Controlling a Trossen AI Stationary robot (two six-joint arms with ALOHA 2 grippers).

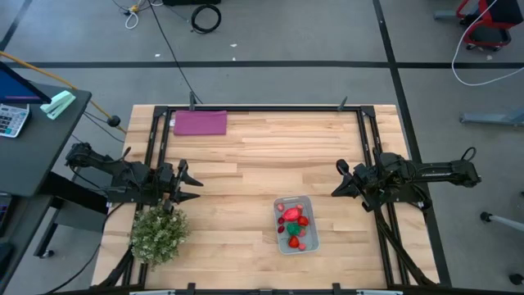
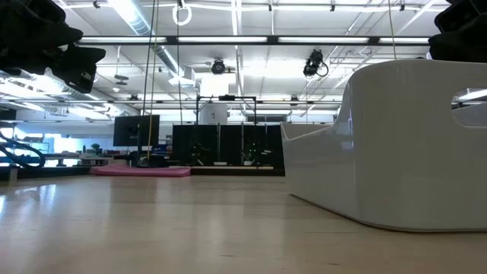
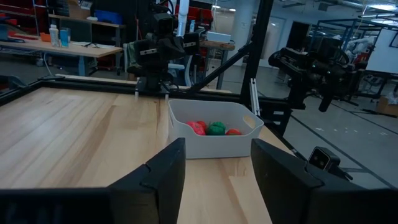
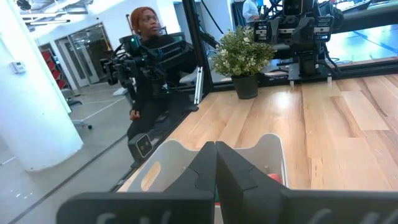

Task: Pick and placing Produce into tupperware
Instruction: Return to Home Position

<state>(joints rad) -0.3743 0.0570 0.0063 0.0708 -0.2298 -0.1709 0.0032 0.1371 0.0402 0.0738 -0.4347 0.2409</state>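
You see the tupperware (image 1: 293,201) sitting on the wooden table (image 1: 246,164), toward the front edge and closer to the right arm than the left. The produce (image 1: 295,221) lies inside it as a cluster of red and pink pieces, and from the left wrist view you can make out one green piece (image 3: 216,129) among them. Your left gripper (image 3: 217,146) hangs near the left side of the table, pointing across at the container. Its two fingers (image 3: 163,171) are partly open, with only the table and the container showing between them. Your right gripper (image 4: 216,149) sits near the right side, aimed back toward the middle, with its fingers pressed together into one dark wedge above the container's rim. Both grippers are well apart from the tupperware. The bushy plant (image 1: 160,233) stands at the front left, just beside the left arm, and the flat purple rectangle (image 1: 201,123) lies at the far left of the table. In the right wrist view, a person (image 4: 144,93) sits beyond the table, to the left of the plant.
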